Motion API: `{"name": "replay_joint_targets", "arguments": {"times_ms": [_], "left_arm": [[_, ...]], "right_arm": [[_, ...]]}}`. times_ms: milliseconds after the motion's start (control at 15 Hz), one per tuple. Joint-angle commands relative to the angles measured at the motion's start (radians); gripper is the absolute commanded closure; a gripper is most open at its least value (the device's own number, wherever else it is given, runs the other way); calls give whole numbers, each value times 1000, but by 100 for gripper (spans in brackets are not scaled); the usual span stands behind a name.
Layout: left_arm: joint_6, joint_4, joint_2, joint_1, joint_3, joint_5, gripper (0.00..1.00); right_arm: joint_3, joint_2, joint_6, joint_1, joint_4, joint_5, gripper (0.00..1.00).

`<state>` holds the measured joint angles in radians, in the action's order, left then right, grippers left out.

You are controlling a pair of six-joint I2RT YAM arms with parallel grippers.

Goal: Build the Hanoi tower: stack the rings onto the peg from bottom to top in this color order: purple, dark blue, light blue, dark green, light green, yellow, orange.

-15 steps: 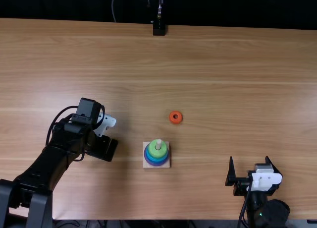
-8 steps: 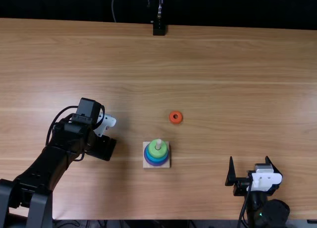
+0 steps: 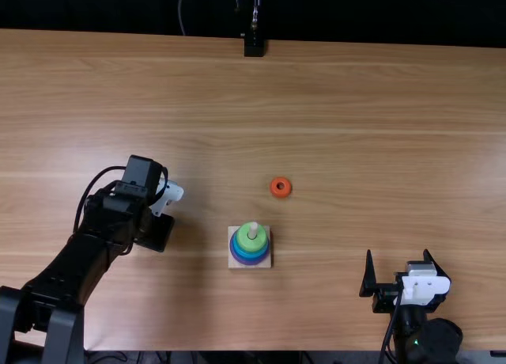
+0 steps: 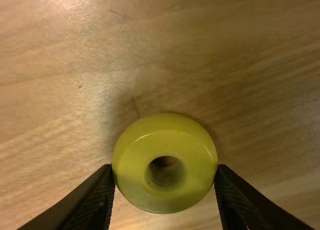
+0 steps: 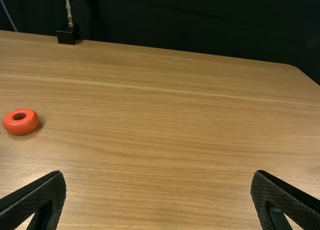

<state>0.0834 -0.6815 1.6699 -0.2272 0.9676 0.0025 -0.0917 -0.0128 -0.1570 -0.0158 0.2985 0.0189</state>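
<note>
Left gripper (image 3: 156, 232) (partly hidden) grips yellow ring (image 4: 165, 130).

Open tabletop (image 3: 379, 158) stretches from my right gripper (image 3: 397, 255) toward the far edge, where a black stand (image 3: 254, 47) rises. The ring tower (image 3: 251, 260) blocks the straight path to my left gripper (image 3: 156, 233); the orange ring (image 3: 273, 190) lies beyond, a narrow gap between.

The wooden table (image 3: 356, 103) carries 1 orange ring (image 3: 273, 191) and 1 square peg base (image 3: 233, 263).
</note>
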Motion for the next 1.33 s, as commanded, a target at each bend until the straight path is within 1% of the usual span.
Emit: {"name": "replay_joint_targets", "arguments": {"times_ms": [0, 200, 333, 467, 600, 733, 867, 933, 1000, 1067, 1133, 1267], "left_arm": [[18, 0, 1, 6, 31, -26, 100], [18, -11, -15, 5, 80, -28, 100], [11, -27, -72, -3, 125, -30, 100], [9, -154, -98, -6, 198, -28, 100], [1, -322, -98, -29, 312, -28, 100], [-4, -487, -102, -72, 439, -26, 100], [-6, -611, -101, -133, 557, -21, 100], [-21, -655, -101, -166, 609, -17, 100], [-58, -679, -96, -189, 648, -15, 100], [-107, -684, -91, -218, 684, -14, 100], [-148, -684, -90, -256, 707, -15, 100], [-205, -683, -79, -325, 755, -14, 100]], "right_arm": [[76, 13, -1, -7, 67, 3, 0], [76, 13, -1, -7, 67, 3, 0], [76, 13, -1, -7, 67, 3, 0], [76, 13, -1, -7, 67, 3, 0], [76, 13, -1, -7, 67, 3, 0], [76, 13, -1, -7, 67, 3, 0], [76, 13, -1, -7, 67, 3, 0], [76, 13, -1, -7, 67, 3, 0], [76, 13, -1, -7, 67, 3, 0], [76, 13, -1, -7, 67, 3, 0], [76, 13, -1, -7, 69, 3, 0], [76, 13, -1, -7, 67, 3, 0]]}}
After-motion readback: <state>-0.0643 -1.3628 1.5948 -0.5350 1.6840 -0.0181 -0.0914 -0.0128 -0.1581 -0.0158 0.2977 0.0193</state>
